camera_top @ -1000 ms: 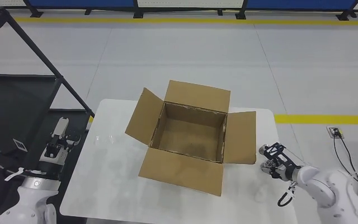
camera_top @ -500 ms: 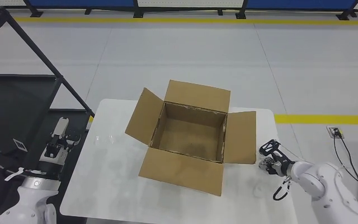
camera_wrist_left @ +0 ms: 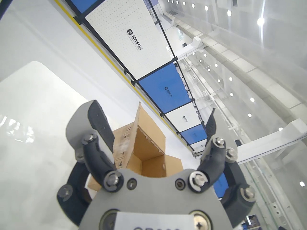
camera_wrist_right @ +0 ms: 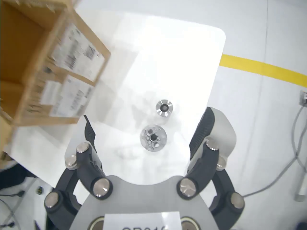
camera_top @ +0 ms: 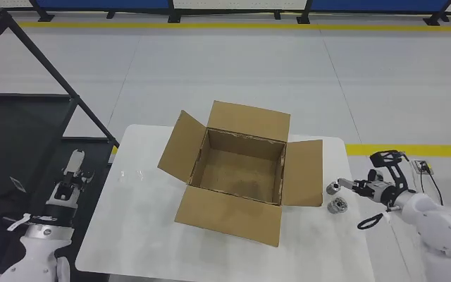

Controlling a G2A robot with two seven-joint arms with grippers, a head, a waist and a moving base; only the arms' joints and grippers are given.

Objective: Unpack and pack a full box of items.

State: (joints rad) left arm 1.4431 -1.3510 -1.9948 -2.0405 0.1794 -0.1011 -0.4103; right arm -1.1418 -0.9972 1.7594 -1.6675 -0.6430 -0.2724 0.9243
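Note:
An open cardboard box (camera_top: 236,173) stands in the middle of the white table (camera_top: 141,211), its inside bare and all flaps folded out. Two small metal parts lie right of it: a cone-shaped one (camera_top: 332,187) (camera_wrist_right: 164,107) and a flanged disc (camera_top: 340,205) (camera_wrist_right: 153,138). My right gripper (camera_top: 363,173) (camera_wrist_right: 147,130) hovers open at the table's right edge, above the two parts and holding nothing. Beside the table's left edge my left gripper (camera_top: 74,166) (camera_wrist_left: 153,118) is open and empty. The box (camera_wrist_left: 148,149) lies far ahead of it.
The box's right flap (camera_wrist_right: 72,56) reaches close to the metal parts. A black frame (camera_top: 56,77) stands off the table's left corner. A grey cable (camera_wrist_right: 297,149) lies on the floor to the right, by a yellow floor line (camera_top: 398,149).
My right gripper has drawn back to the right, off the spot beside the box flap. The flanged disc now lies bare on the table where it was. The left arm barely shifted.

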